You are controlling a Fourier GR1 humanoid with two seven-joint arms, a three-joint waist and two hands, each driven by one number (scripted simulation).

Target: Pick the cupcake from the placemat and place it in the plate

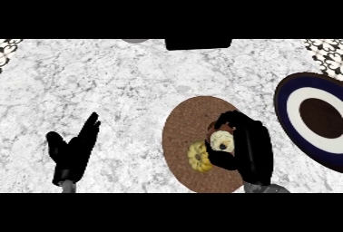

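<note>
The right robot hand (248, 149) curls over the cupcake (213, 148) on the round brown placemat (184, 131), fingers and thumb wrapped round its pale frosted top, so the pick-up step of the task appears to be in hand. The cupcake lies on its side or tilted, its brown wrapper showing above the fingers; whether it has left the mat cannot be told from this steep angle. The dark blue and white plate (292, 102) sits to the right of the placemat on the marbled counter (100, 81), close beside it but apart. Judging by the layout, the next move calls for a lift clear of the mat, a short carry to the right and a release over the plate's brown centre. The left robot hand (72, 152) rests open at lower left, fingers up, holding nothing.
</note>
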